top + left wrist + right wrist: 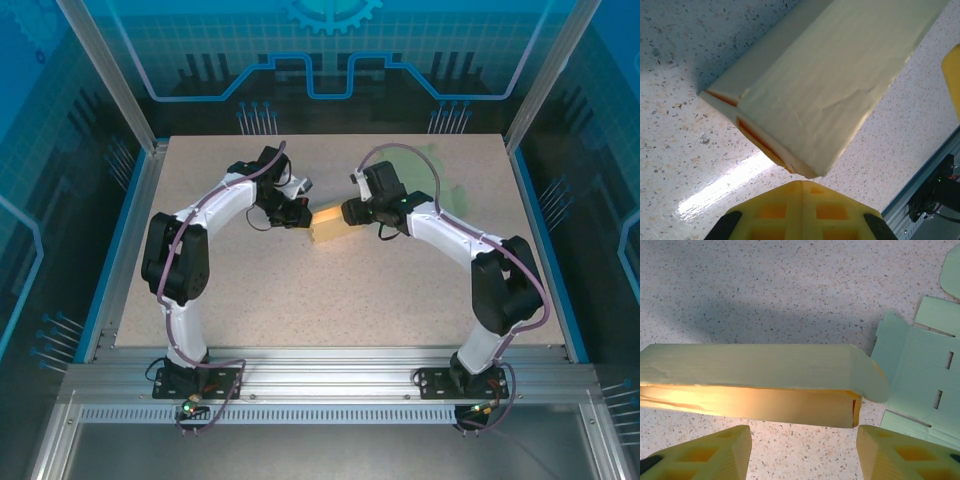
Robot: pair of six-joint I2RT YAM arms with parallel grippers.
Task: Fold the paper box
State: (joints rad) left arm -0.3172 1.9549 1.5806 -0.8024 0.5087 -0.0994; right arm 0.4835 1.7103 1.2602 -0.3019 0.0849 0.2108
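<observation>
Right tool [802, 437] stands partly open, gripping nothing; just beyond its yellow fingers [710, 452] lies the pale yellow folded paper box [755, 375], mid speckled surface [765, 280]. Left tool [801, 192] is closed, likely pinching the box's other end. A flat pale green cardboard blank [920, 375] lies beside the box

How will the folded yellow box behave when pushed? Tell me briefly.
Probably light, sliding readily: the paper box looks thin-walled and hollow on the smooth table. Likely crushes under a firm squeeze; its wall already shows a crease. Its rounded end flap may spring open.
</observation>
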